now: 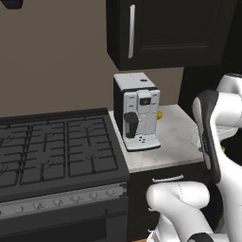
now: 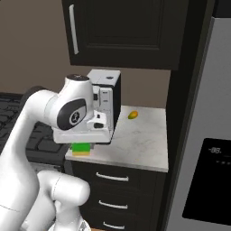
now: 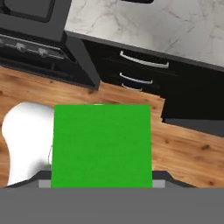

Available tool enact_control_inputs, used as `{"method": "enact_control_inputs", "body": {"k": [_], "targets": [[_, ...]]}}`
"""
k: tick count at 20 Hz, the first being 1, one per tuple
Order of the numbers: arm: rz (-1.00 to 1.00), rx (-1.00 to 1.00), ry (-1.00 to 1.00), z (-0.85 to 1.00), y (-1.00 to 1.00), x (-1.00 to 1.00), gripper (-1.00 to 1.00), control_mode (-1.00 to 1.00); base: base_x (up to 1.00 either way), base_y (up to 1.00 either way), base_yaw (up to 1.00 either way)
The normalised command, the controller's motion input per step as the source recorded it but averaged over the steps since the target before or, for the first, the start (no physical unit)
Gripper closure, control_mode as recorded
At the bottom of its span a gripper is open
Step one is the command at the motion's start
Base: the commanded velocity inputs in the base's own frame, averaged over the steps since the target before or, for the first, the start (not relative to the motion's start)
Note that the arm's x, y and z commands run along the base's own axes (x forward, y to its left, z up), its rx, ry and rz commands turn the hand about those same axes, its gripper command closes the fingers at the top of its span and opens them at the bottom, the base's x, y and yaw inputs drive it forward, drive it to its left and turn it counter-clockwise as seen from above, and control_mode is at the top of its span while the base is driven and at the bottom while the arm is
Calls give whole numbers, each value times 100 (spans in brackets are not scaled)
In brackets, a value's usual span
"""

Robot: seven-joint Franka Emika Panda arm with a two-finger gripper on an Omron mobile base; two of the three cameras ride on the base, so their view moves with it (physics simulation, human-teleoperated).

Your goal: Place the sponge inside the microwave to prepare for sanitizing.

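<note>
My gripper (image 2: 82, 145) hangs past the counter's front left corner, above the floor, shut on the sponge (image 2: 81, 149). The sponge is a flat block, green on top and yellow underneath. In the hand view the sponge's green face (image 3: 103, 146) covers the middle and the fingertips show on either side of it. A sliver of the green sponge (image 1: 222, 149) peeks out behind my arm in the left base view. The microwave is out of view.
A white-and-black coffee machine (image 1: 137, 111) stands on the marble counter (image 2: 140, 144), with a small yellow fruit (image 2: 132, 115) beside it. The black stove (image 1: 56, 151) lies left, a black upper cabinet (image 1: 165, 28) hangs above, and a grey fridge (image 2: 212, 135) stands right. Drawers (image 3: 144, 61) and wood floor (image 3: 183, 148) are below.
</note>
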Motion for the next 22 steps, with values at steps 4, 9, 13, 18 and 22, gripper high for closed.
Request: {"method": "enact_control_inputs", "body": {"k": [4, 9, 13, 18, 22], "targets": [[0, -3, 6, 38, 24, -42, 100, -100, 0, 0, 0], [0, -13, -17, -4, 5, -33, 100, -100, 0, 0, 0], [0, -11, -27, -23, 0, -54, 100, -100, 0, 0, 0], [0, -2, -9, -11, 0, -24, 100, -100, 0, 0, 0], [0, 0, 15, 14, 3, 0, 100, -100, 0, 0, 0]]}}
